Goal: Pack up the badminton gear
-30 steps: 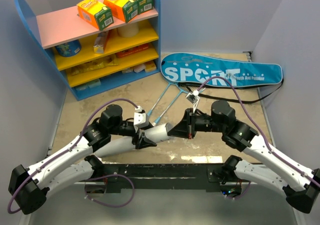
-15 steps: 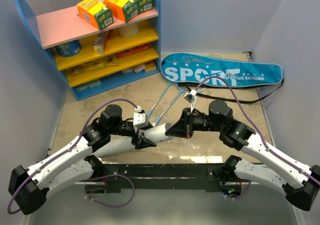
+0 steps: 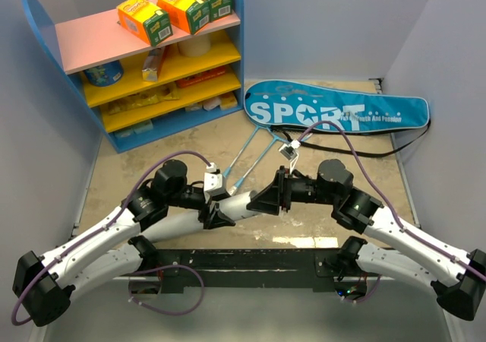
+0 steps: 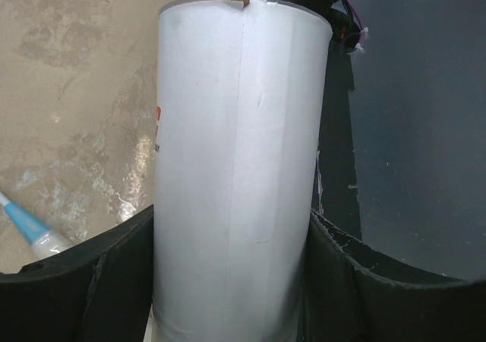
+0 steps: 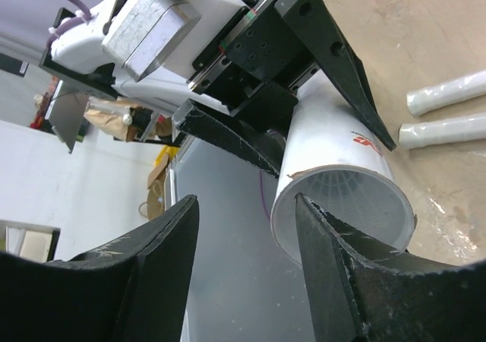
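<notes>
**Top:** we see the bag (image 3: 334, 112) at the tabletop's (image 3: 197, 137) far edge, with the rackets (image 3: 254, 153) before it and a white tube (image 3: 239, 203) near centre.
**Left wrist:** the left claw (image 4: 231, 281) clamps the tube.
**Right wrist:** the right claw (image 5: 243, 273) gapes at the tube's open mouth, with a shuttlecock's ribbed skirt inside.

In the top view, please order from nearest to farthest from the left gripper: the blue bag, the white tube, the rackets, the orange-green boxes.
1. White tube, held in the jaws of the left gripper.
2. Rackets, lying just beyond it.
3. Blue bag, at the back right.
4. Orange-green boxes, on the top shelf, back left.
</notes>
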Available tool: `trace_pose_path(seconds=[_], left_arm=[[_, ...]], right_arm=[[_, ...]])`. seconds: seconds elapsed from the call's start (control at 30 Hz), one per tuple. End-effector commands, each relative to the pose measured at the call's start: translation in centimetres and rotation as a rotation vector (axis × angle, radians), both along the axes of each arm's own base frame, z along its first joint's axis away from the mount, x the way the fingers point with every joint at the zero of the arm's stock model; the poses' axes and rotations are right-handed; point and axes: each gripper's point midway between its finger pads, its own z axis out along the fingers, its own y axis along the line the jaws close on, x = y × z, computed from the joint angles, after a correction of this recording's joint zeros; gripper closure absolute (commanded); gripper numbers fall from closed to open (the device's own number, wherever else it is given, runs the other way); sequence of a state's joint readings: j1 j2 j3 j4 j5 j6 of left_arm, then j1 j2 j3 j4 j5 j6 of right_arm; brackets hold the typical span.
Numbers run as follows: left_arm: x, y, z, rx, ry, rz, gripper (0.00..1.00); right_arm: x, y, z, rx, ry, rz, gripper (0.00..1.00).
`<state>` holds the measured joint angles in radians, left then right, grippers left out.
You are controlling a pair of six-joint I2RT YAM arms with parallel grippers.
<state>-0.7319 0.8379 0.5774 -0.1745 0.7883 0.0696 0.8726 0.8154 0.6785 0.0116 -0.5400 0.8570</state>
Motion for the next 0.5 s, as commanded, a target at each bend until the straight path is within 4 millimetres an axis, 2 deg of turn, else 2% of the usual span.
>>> trace_pose_path(seconds=[0.0,0.23,0.47], left_arm=[[0.5,-1.2,4.7,-0.143,-0.136,-0.038,1.0],[0.4,-1.2,4.7,-0.146,-0.137,-0.043,1.0],[0.7,-1.2,4.8,-0.147,-0.145,-0.023,1.0]], right_arm=[[0.9,0.1,-0.8,-0.036,0.011,-0.066,0.41],[2.0,-0.5,-2.4,-0.071,0.047,-0.154,0.4],[0.4,-1.5,-3.4,-0.027,0.096,-0.134,0.37]])
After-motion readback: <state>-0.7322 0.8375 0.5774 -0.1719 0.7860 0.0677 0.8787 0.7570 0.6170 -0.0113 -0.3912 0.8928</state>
